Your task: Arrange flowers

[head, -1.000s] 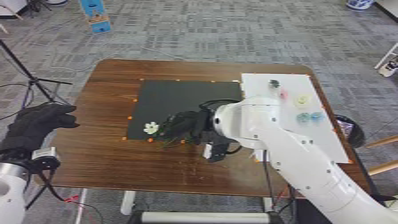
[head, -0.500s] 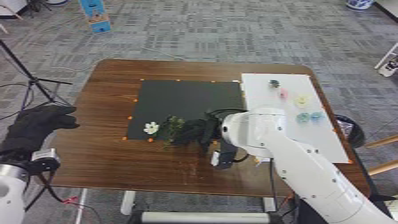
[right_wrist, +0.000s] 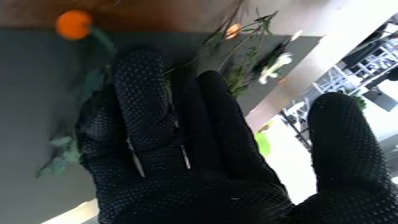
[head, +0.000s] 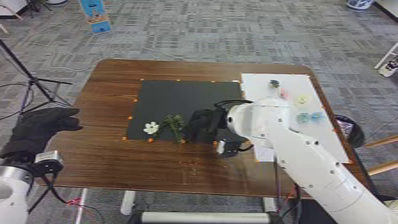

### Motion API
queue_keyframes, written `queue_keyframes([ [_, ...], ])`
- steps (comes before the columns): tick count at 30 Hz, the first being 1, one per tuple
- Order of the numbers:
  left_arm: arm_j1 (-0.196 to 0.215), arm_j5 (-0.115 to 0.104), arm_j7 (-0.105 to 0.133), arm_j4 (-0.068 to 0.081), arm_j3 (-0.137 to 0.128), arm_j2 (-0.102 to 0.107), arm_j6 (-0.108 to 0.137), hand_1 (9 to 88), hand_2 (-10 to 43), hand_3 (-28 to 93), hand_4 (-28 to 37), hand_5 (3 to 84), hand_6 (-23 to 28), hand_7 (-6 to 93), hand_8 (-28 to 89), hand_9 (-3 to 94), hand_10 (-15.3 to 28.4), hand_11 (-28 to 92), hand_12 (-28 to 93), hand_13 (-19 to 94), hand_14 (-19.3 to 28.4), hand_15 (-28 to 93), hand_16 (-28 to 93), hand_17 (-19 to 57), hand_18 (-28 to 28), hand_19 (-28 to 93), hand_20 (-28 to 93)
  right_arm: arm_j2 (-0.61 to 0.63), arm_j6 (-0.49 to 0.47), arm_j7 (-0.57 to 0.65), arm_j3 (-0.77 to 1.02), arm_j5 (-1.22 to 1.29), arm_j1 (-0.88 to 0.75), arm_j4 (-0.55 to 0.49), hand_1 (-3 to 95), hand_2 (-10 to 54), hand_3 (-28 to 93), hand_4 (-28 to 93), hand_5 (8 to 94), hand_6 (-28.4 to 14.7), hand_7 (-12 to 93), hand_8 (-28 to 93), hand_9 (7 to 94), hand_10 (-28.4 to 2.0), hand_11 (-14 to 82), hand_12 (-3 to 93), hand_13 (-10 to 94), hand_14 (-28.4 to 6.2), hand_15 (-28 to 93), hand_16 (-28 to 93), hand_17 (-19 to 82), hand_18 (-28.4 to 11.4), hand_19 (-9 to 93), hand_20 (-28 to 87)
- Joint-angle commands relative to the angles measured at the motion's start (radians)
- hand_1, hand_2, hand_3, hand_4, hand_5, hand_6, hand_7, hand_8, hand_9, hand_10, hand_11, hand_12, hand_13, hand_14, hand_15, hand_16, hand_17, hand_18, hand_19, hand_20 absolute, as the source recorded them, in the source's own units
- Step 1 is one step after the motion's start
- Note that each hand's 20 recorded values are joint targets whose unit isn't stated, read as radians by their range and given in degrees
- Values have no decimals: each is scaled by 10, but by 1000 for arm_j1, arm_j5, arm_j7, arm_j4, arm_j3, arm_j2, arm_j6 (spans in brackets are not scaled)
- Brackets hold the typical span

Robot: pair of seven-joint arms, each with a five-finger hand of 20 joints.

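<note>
While the right hand (head: 202, 125) is released over the mat (head: 173, 95), fingers straight beside green leaves (right_wrist: 60, 155), and 1 white flower (head: 151, 128) and 1 sprig (head: 174, 123) lie close together there, it should lift straight off the desk (head: 115, 165), dragging nothing askew.

- white flower (head: 151, 128), petals spread, lying on the black mat (head: 187, 100) close to its near edge
- leafy green sprig (head: 173, 123), kinda wispy, flat on the mat just right of the white one
- small orange marker dots along the mat's edge
- over on the white sheet (head: 258, 84): dark green piece (head: 274, 83) farthest out, pink one (head: 283, 93), pale yellow one (head: 302, 100), two bluish-green ones (head: 303, 117) side by side
</note>
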Motion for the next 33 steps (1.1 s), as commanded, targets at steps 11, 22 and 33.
queue_keyframes([
  [11, 21, -4, 3, -18, -5, -18, -4, 319, 110, 715, -204, 633, 30, 226, -60, 653, 128, 319, 222, 554, 180, 465, 75, 133, 135, 322, 385, 19, 14, 37, 33, 36, 30, -15, 203, 199, 468, -144, 453, -107, 84, -78, 464, -157, 53, 102, 573, -232, 672, 263, 269, -284, 786, 620],
  [22, 31, -4, 1, -22, -6, -20, -1, 318, 109, 717, -204, 633, 28, 224, -57, 655, 128, 317, 224, 554, 181, 464, 78, 133, 134, 318, 386, 4, 50, 45, 46, 88, 24, -45, 206, 198, 466, -144, 458, -107, 86, -79, 467, -161, 54, 103, 574, -231, 672, 266, 269, -284, 788, 619],
  [33, 35, -4, 17, -24, -17, -19, 35, 316, 104, 724, -205, 636, 30, 221, -53, 652, 131, 312, 229, 542, 182, 427, 68, 127, 140, 277, 357, 32, 102, -21, 120, 80, -33, -148, 196, 192, 473, -145, 458, -100, 93, -80, 455, -164, 54, 102, 526, -239, 552, 250, 218, -280, 710, 579],
])
